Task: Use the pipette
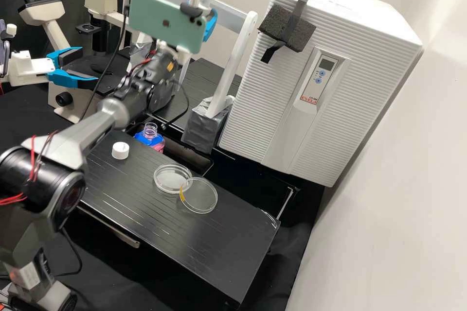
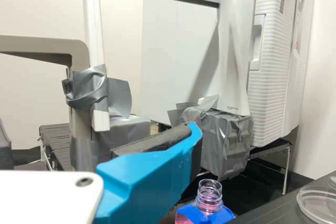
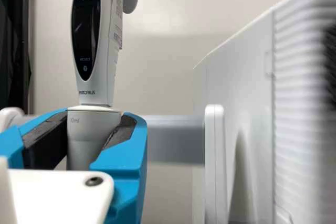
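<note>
where gripper (image 3: 86,129) clamps, pipette (image 3: 97,40) stands (upright).

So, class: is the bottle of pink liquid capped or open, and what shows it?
Open. The bottle shows a bare threaded neck; a white cap sits apart on the black platform.

White pipette (image 3: 97,51) upright, gripped low between blue fingers (image 3: 127,153).

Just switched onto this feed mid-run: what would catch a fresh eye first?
The pipette stands out first, clamped upright in the right gripper high above the bench, beside the big white ribbed cabinet. Below, an uncapped bottle of pink liquid stands at the far edge of the black tray, with two clear dishes side by side on the tray.
</note>
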### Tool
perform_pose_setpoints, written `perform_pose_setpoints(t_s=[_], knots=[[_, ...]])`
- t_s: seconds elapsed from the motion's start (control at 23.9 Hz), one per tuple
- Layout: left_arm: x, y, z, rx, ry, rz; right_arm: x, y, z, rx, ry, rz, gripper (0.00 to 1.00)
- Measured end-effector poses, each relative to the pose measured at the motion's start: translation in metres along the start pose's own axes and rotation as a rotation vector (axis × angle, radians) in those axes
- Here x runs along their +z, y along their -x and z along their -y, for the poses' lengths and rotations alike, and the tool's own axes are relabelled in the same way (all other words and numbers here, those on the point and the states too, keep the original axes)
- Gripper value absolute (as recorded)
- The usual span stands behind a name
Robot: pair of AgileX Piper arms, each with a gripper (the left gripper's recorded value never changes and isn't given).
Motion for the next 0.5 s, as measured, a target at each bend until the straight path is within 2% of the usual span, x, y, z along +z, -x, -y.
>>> perform_pose_setpoints(t_s=[0.08, 0.21, 0.29, 0.34, 0.38, 0.5], knots=[[0.0, 0.0, 0.0, -0.001, 0.0, -0.001, -0.006, -0.011, 0.001, -0.019, -0.009, -0.002, 0.0], [-0.001, 0.0, 0.001, -0.016, 0.002, -0.011, -0.013, -0.017, 0.008, -0.073, 0.01, 0.009, 0.0], [-0.001, -0.0015, 0.0, -0.016, 0.007, -0.014, -0.014, -0.017, 0.014, -0.112, 0.011, 0.028, 0.0], [-0.001, -0.0017, 0.0, -0.015, 0.009, -0.014, -0.014, -0.016, 0.016, -0.123, 0.011, 0.032, 0.0], [-0.001, -0.0017, 0.0, -0.015, 0.02, -0.014, -0.014, -0.015, 0.017, -0.13, 0.007, 0.035, 0.0], [-0.001, -0.0017, 0.0, -0.015, 0.02, -0.014, -0.014, -0.012, 0.021, -0.154, 0.001, 0.05, 0.0]])
